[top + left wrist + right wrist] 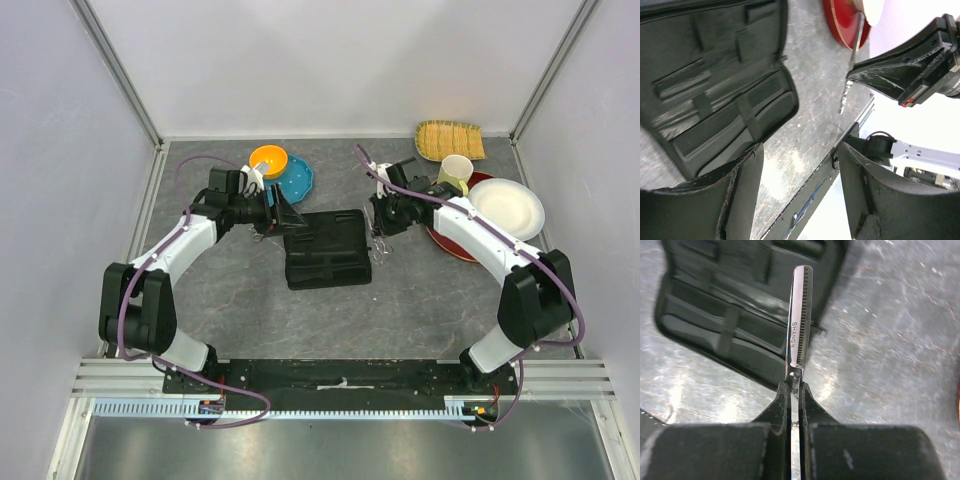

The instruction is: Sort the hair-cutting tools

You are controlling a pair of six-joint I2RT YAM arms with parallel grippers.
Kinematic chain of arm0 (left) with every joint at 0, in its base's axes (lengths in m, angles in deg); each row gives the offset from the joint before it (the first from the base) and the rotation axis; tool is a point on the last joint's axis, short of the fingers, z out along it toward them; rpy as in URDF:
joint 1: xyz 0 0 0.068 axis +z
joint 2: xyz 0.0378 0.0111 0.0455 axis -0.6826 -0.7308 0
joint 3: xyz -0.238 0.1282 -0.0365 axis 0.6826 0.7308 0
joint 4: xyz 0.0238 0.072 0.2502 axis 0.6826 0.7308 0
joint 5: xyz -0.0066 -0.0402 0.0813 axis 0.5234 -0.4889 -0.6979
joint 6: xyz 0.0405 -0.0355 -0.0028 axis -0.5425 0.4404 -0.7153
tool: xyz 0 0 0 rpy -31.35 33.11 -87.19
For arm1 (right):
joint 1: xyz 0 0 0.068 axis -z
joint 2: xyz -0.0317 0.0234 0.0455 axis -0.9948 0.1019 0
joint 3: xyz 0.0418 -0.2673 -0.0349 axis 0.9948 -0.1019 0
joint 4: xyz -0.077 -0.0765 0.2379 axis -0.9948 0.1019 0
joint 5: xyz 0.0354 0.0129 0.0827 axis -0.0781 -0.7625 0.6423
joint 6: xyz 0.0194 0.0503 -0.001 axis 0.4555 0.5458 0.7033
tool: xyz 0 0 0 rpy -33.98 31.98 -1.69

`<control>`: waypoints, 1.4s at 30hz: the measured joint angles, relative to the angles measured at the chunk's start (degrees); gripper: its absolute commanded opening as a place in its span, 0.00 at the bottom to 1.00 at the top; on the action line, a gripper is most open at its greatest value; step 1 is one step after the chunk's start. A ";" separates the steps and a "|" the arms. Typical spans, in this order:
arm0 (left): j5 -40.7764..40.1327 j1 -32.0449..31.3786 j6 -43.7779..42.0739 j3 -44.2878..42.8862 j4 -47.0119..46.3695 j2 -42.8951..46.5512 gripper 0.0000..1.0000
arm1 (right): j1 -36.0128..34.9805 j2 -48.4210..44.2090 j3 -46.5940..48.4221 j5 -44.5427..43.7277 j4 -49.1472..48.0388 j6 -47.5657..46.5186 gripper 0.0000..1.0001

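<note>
My right end effector (381, 228) is clamped shut on a pair of scissors (380, 247). In the right wrist view the fingers (812, 405) pinch the scissors (799, 320) near the pivot. The closed blades stick straight out past the fingertips, with a toothed edge and "SHANG" lettering on the blade. The scissors are held off the counter (430, 300), just beside the right edge of the open black case (325, 262). In the right wrist view the blade tip overlaps the case (735, 315) edge.

My left end effector (278, 212) is open fairly wide and holds nothing. In the left wrist view bare counter (805, 130) and a dark strip show between its two fingers (742, 185). It sits at the left end of the case (715, 95), which lies unzipped and flat with its inner straps and pockets showing. That view also shows the right end effector (900, 75) with the scissors (845, 97) hanging as a thin silver strip, tip near the counter.

I can make out another pair on the counter, beside the left end of the case. I can't tell where the combs are.

Behind the left arm are an orange bowl (268, 160) and a blue plate (298, 180). On the right are a yellow mug (456, 172), a white plate (507, 208) on a red plate (447, 246), and a woven mat (450, 140) at the back.
</note>
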 measured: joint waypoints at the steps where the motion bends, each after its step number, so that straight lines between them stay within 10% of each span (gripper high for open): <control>1: 0.90 -0.35 0.04 -0.07 -0.76 0.00 0.70 | -0.22 -0.20 0.31 1.01 -0.48 -0.22 0.00; 15: 5.01 -5.07 3.67 -1.79 -9.53 -0.02 0.72 | -14.45 -1.68 3.98 10.34 -5.44 -3.26 0.00; 25: 4.00 -7.23 4.81 -1.79 -9.44 -0.02 0.02 | -16.57 -1.14 5.66 9.84 -6.25 -4.02 0.00; 30: 2.51 -7.80 4.63 -1.97 -7.98 -0.02 0.02 | -16.79 -0.11 5.68 9.09 -6.21 -3.80 0.00; 32: 1.77 -7.82 4.59 -2.40 -6.80 0.02 0.02 | -16.81 0.09 5.77 8.81 -6.21 -3.28 0.44; 34: 0.42 -7.96 4.52 -3.45 -5.09 0.02 0.02 | -16.83 0.17 6.14 8.09 -6.29 -1.84 0.65; 42: -8.74 -7.10 3.56 -17.57 6.99 0.09 0.02 | -16.61 -2.86 7.69 -0.15 -9.84 5.14 0.96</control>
